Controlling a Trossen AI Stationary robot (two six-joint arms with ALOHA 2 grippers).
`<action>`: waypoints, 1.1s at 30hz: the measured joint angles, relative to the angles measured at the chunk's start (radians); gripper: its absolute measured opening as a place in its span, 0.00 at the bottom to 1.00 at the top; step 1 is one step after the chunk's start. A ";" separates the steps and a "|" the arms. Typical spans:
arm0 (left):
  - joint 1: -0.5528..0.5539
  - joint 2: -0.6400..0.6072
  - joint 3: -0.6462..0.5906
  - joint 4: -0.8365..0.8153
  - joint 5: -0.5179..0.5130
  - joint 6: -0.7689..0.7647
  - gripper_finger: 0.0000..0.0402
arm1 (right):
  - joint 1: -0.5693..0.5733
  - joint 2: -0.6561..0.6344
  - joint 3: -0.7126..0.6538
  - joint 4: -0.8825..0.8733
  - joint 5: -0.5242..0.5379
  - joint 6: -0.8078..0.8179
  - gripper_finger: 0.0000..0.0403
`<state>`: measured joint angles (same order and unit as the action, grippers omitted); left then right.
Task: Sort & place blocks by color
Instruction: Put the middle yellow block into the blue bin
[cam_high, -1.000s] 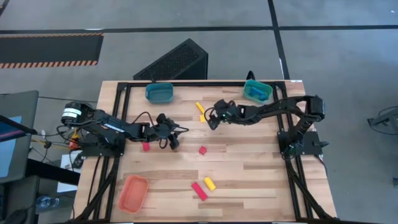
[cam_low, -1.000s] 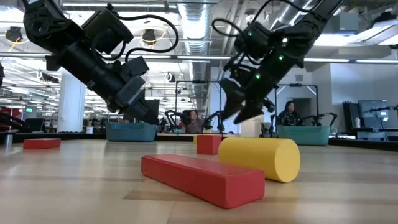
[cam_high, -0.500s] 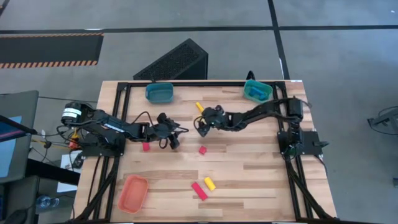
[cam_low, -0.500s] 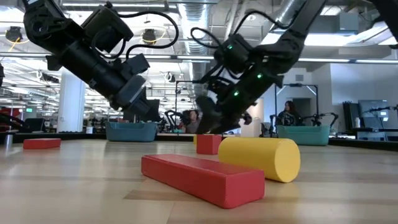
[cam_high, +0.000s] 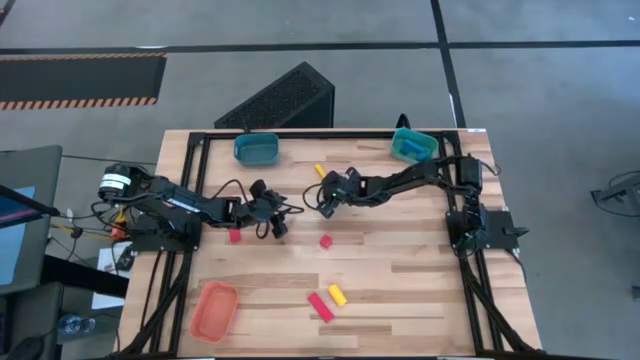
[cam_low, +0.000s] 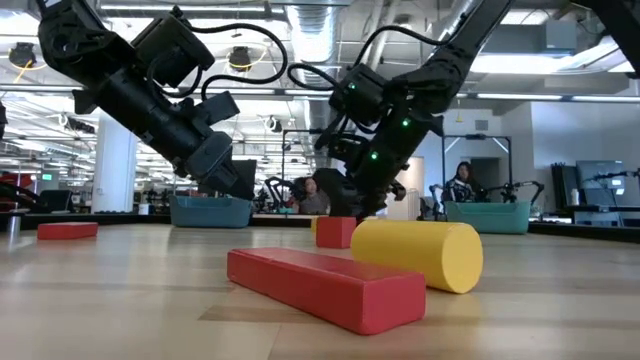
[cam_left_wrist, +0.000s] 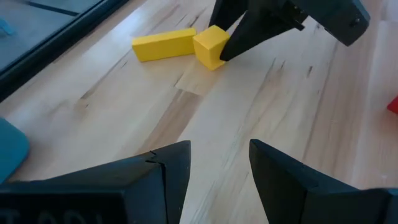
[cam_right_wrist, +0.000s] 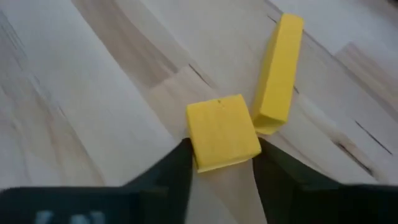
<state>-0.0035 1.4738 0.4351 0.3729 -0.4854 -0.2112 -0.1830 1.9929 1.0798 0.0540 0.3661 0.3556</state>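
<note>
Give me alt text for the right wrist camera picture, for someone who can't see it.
Seen from the right wrist, the right gripper has its open jaws on either side of a yellow cube on the wooden table. A yellow bar lies just beyond, one end meeting the cube's corner.

left claw (cam_left_wrist: 217, 165) open above table, right claw (cam_right_wrist: 217, 155) lowered, fingers parted
</note>
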 joint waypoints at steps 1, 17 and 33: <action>0.000 0.000 0.000 0.000 0.000 0.001 0.38 | -0.002 0.000 0.000 0.003 -0.005 0.002 0.35; 0.000 0.000 0.000 0.001 -0.073 0.015 0.38 | 0.068 0.002 0.000 0.016 -0.022 -0.147 0.38; -0.008 0.000 0.000 0.064 0.121 0.190 0.46 | 0.172 -0.171 -0.005 -0.008 -0.033 -0.191 0.32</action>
<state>-0.0113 1.4738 0.4351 0.4366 -0.3642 -0.0215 -0.0115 1.8221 1.0744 0.0457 0.3333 0.1648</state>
